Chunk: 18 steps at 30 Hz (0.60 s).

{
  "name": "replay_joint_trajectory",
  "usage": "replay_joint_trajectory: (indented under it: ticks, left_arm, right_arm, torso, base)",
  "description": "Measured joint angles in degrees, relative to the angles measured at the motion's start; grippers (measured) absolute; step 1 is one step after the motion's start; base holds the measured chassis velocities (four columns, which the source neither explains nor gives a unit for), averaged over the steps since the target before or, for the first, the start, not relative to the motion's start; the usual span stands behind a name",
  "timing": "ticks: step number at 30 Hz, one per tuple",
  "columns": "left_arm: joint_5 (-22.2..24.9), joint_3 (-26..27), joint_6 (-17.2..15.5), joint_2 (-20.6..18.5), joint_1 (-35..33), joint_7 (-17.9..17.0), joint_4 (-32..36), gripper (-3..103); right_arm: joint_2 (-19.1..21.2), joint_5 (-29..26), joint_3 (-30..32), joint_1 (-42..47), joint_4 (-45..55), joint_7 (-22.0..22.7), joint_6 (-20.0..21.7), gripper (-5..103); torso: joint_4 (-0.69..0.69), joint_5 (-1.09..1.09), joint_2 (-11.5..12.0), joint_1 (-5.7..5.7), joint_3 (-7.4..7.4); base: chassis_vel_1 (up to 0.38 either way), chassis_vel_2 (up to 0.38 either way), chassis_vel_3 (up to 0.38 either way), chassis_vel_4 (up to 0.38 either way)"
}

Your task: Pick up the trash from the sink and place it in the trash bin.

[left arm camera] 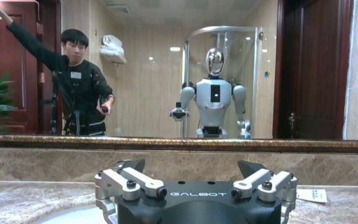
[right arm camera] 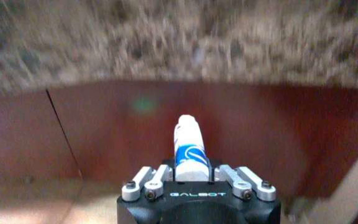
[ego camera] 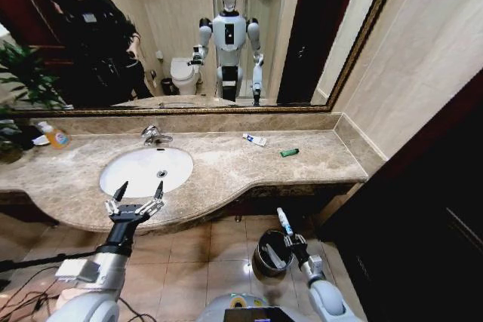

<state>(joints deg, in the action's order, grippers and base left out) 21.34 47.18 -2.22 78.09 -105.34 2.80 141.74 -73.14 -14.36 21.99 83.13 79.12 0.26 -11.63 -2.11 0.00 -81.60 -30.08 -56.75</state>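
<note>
Trash in the form of a small white tube with blue markings (ego camera: 284,221) juts forward from between the fingers of the right gripper (ego camera: 289,236), which are closed narrowly on its near end, low beside the table's front edge and near the small round dark trash bin with a shiny steel rim (ego camera: 263,262) on the tiled floor. A pale stick-like piece lies inside the bin. In the right wrist view the same tube (right arm camera: 188,147) points toward the dark red cabinet front under the beige marble table (ego camera: 226,167). A white packet with blue print (ego camera: 254,139) and a small green piece (ego camera: 289,152) lie on the table, well apart from the white oval sink (ego camera: 177,162), whose basin looks bare. The left gripper (ego camera: 139,190) hovers at the sink's near rim, fingers spread wide.
</note>
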Motion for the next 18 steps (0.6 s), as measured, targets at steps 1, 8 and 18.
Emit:
replay_joint_trajectory:
  ticks: [1,8,18]
  left_arm:
    - [0.0,0.0,0.0,0.0,0.0,0.0,0.0,100]
    - [0.0,0.0,0.0,0.0,0.0,0.0,0.0,100]
    - [0.0,0.0,0.0,0.0,0.0,0.0,0.0,100]
  right_arm:
    - [-0.1,0.0,-0.2,-0.5,-1.4,0.0,-0.1,30]
    - [-0.6,0.5,-1.2,-3.4,-9.2,-0.4,-1.5,30]
    - [-2.6,3.6,-2.4,-5.0,-14.7,-1.3,-3.2,30]
  torso:
    - [0.00,-0.01,0.0,0.00,0.00]
    - [0.00,-0.01,0.0,0.00,0.00]
    - [0.00,0.00,0.0,0.00,0.00]
  base:
    - [0.000,0.000,0.000,0.000]
    - [0.000,0.000,0.000,0.000]
    - [0.000,0.000,0.000,0.000]
